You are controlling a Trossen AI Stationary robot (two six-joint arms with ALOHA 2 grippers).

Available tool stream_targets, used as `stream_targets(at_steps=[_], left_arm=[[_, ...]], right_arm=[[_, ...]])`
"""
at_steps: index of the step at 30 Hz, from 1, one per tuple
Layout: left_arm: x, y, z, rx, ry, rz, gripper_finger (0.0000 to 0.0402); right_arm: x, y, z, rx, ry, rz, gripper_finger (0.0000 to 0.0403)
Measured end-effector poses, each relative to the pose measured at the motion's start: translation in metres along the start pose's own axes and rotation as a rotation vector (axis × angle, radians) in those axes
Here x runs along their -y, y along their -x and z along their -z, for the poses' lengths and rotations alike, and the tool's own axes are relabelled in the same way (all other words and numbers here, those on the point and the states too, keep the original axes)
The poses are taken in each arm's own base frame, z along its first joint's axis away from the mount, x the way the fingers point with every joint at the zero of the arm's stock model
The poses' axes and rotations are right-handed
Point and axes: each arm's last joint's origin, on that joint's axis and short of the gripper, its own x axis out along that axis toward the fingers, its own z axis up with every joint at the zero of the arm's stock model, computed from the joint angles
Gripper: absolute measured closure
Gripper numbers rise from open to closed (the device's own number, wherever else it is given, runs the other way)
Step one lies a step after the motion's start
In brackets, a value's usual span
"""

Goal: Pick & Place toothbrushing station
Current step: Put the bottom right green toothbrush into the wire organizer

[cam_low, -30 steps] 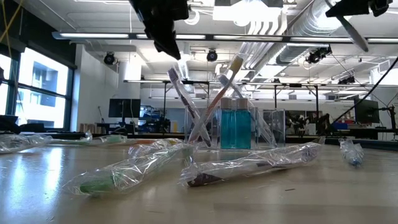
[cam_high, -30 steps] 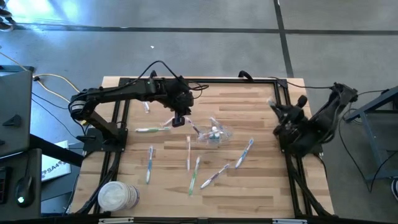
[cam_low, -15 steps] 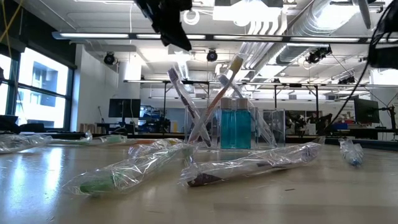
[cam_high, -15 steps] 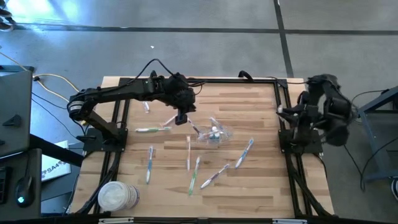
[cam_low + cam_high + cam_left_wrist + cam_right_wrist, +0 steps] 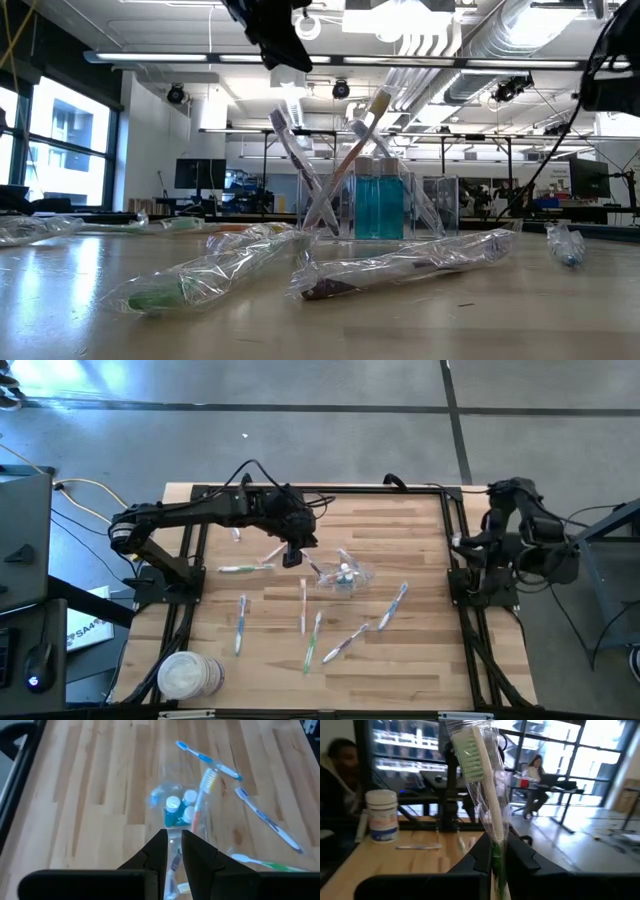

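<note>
hovering our nearly shut, empty left gripper (image 5: 173, 851) above the container (image 5: 176, 810), we are pinching a wrapped green toothbrush (image 5: 482, 785) in the right gripper (image 5: 496, 854).

One white tub (image 5: 382, 815), ahead of my right fingers. One seated person (image 5: 536, 775), far beyond. One wooden surface (image 5: 420, 650).

Overhead, table-level (facing roomward), two wrist-mounted

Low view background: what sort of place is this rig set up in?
Probably an open lab or workshop: exposed ceiling ducts, monitors on benches, and in the right wrist view a person seated at a desk by large windows.
</note>
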Motion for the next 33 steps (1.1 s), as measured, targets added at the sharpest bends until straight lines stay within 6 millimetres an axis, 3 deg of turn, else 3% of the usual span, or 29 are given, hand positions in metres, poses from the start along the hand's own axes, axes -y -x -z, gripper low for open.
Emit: stream_targets(at_steps=[4, 8, 20, 33], left_arm=[[0.005, -0.001, 0.001, -0.018, 0.001, 0.015, 0.0346], [0.013, -0.002, 0.002, -0.035, -0.009, 0.035, 0.0346], [0.042, -0.005, 0.004, -0.077, -0.059, 0.106, 0.0346], [0.045, -0.004, 0.012, -0.163, -0.018, 0.112, 0.0346]], right_arm=[[-0.012, -0.007, -0.009, -0.016, 0.050, 0.104, 0.0383], [-0.008, -0.013, -0.009, -0.033, 0.063, 0.199, 0.0383], [0.033, -0.011, -0.007, -0.050, -0.009, 0.389, 0.0383], [0.079, 0.011, -0.011, -0.062, -0.065, 0.625, 0.0383]])
